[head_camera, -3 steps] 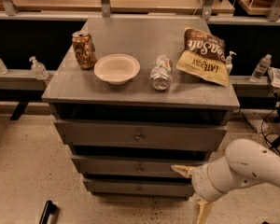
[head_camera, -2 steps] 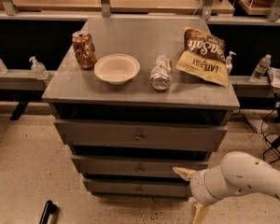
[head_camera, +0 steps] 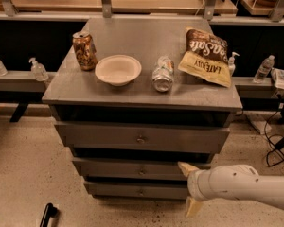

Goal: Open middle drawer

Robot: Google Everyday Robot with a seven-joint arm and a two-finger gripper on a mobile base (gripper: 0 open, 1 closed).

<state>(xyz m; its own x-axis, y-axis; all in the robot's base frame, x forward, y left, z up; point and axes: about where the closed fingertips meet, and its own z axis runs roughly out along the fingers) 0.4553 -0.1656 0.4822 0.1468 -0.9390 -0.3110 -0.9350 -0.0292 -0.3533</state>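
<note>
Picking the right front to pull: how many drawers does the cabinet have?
3, stacked: top drawer, the middle drawer below it, bottom drawer lowest. The tool, open, sits by the right ends of the lower two, hiding part of them.

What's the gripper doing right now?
Gripper: open, holding nothing, in front of the right end of the middle drawer.

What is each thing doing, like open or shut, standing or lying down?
Middle drawer, shut.
Top drawer, shut.
Bottom drawer, shut.
Claw, open, by the middle drawer's right end, not holding anything.
Can, standing up.
Bowl, right way up, empty.
Second can, lying on its side.
Chip bag, lying flat.
</note>
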